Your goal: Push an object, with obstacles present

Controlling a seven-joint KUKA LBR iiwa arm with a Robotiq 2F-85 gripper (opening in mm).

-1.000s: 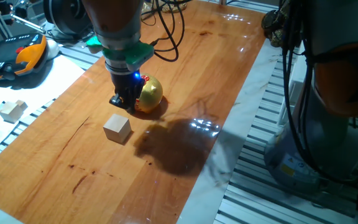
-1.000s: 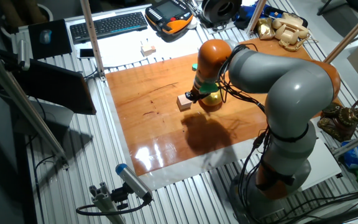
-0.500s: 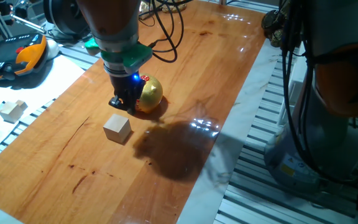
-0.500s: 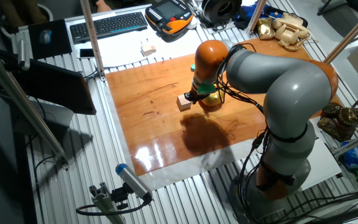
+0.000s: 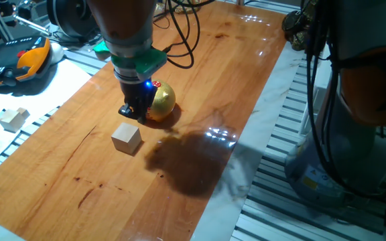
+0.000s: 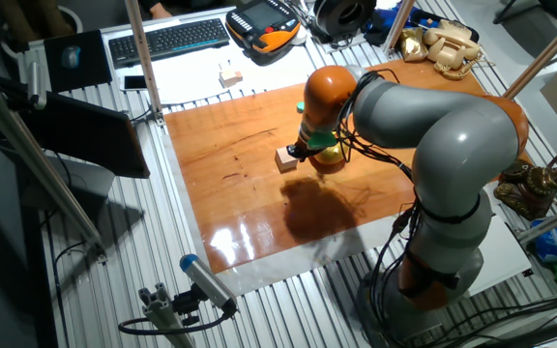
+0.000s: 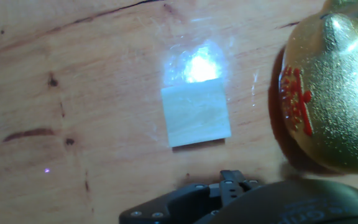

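Observation:
The pale beige wooden cube (image 5: 126, 138) sits on the wooden tabletop, just in front of my gripper (image 5: 131, 110). The gripper's fingers are together and empty, low over the table, a short gap from the cube. The shiny golden piggy bank (image 5: 161, 102) with red markings stands right beside the gripper, on the side away from the cube. In the other fixed view the cube (image 6: 286, 159), gripper (image 6: 301, 151) and pig (image 6: 329, 155) lie in a line. In the hand view the cube (image 7: 196, 112) is at centre, the pig (image 7: 331, 87) at right, and the gripper (image 7: 231, 182) at the bottom edge.
A whiter block (image 5: 12, 118) lies off the wooden board at the left, on a white surface. An orange-and-black pendant (image 5: 25, 61) lies at the far left. The board's right edge (image 5: 246, 174) meets slatted aluminium framing. A keyboard (image 6: 167, 39) lies beyond the board.
The arm has shifted only very slightly. The cube and the pig stand where they were.

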